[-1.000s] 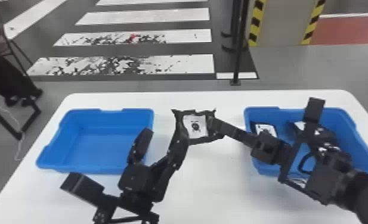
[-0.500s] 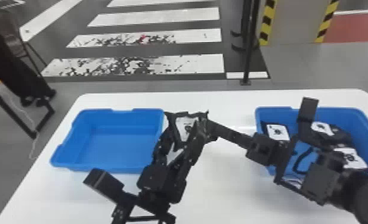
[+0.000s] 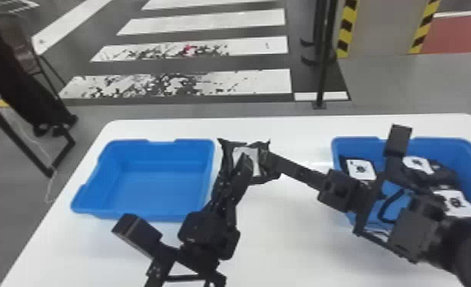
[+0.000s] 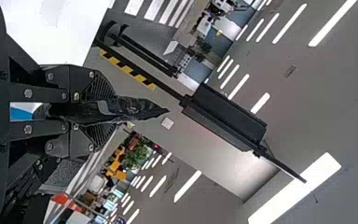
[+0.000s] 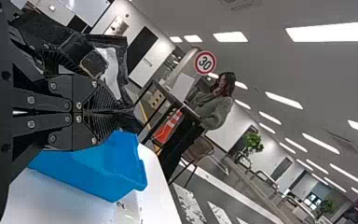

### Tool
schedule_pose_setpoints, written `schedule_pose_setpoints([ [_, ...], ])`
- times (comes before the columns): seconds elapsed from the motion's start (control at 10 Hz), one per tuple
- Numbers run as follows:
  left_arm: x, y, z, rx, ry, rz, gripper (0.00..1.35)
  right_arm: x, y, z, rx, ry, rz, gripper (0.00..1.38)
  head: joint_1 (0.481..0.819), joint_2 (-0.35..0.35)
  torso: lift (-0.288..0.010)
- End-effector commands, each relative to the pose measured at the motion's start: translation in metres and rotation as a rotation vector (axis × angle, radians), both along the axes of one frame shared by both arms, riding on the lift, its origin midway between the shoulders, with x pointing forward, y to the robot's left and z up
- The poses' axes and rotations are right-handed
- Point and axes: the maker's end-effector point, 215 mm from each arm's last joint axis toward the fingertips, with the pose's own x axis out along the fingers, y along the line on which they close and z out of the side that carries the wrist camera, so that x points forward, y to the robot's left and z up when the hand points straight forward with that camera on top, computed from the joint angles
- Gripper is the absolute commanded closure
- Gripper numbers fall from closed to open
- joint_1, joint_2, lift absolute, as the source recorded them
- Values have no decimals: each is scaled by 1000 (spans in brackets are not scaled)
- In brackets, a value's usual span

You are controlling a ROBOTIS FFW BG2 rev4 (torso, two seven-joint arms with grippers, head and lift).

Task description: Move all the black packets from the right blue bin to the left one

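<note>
My left gripper (image 3: 239, 168) and my right gripper (image 3: 271, 161) meet over the table between the bins, both shut on one black packet (image 3: 249, 176) with a white label. In the left wrist view the left gripper (image 4: 107, 109) pinches the dark packet (image 4: 137, 108) between its pads. The right gripper (image 5: 109, 112) holds the packet's edge in the right wrist view, the packet (image 5: 122, 77) spreading beside its fingers. The left blue bin (image 3: 146, 191) is empty. Several black packets with white labels, one packet (image 3: 361, 170) at the near left, lie in the right blue bin (image 3: 469, 152).
The white table (image 3: 284, 244) carries both bins, and its surface lies bare between them. The right arm reaches across the front of the right bin. A black post (image 3: 324, 61) stands beyond the table's far edge.
My left gripper was open beside the packet and has closed on it. The right gripper and packet have moved slightly left, nearer the left bin. The head view has turned a little left.
</note>
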Motion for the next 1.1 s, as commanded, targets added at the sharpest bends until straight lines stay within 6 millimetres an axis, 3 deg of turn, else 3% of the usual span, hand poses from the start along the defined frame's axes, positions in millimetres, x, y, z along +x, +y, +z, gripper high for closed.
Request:
schedule_pose_setpoints([
  [0.0, 3, 9, 8, 30, -38, 26, 1207, 0, -1, -3, -1, 5, -1, 1266, 695, 160, -168],
  [0.1, 9, 22, 7, 48, -50, 55, 1207, 0, 0, -4, 9, 14, 3, 1199, 695, 162, -168],
  [0.2, 17, 44, 6, 95, -74, 109, 1207, 1, -1, -5, 13, 17, 6, 889, 695, 172, -168],
  [0.3, 34, 79, 3, 218, -107, 186, 1207, 4, -5, -6, 13, 12, -4, 441, 695, 193, -168],
  [0.4, 54, 122, -7, 396, -130, 275, 1207, 6, -11, -10, 10, 15, -16, 206, 695, 223, -168],
  [0.5, 70, 159, -21, 545, -114, 338, 1207, 7, -13, -15, -1, 17, -22, 159, 695, 242, -168],
  [0.7, 74, 204, -32, 663, -71, 424, 1193, 23, -32, -21, -50, -34, -87, 160, 695, 311, -168],
  [0.8, 73, 214, -49, 598, -2, 430, 779, 34, -50, -22, -83, -78, -128, 165, 695, 326, -168],
  [0.9, 69, 220, -46, 572, -7, 448, 233, 45, -72, -18, -155, -150, -182, 167, 695, 326, -168],
  [1.0, 62, 214, -45, 554, -24, 444, 53, 53, -94, -18, -231, -190, -228, 167, 695, 313, -168],
])
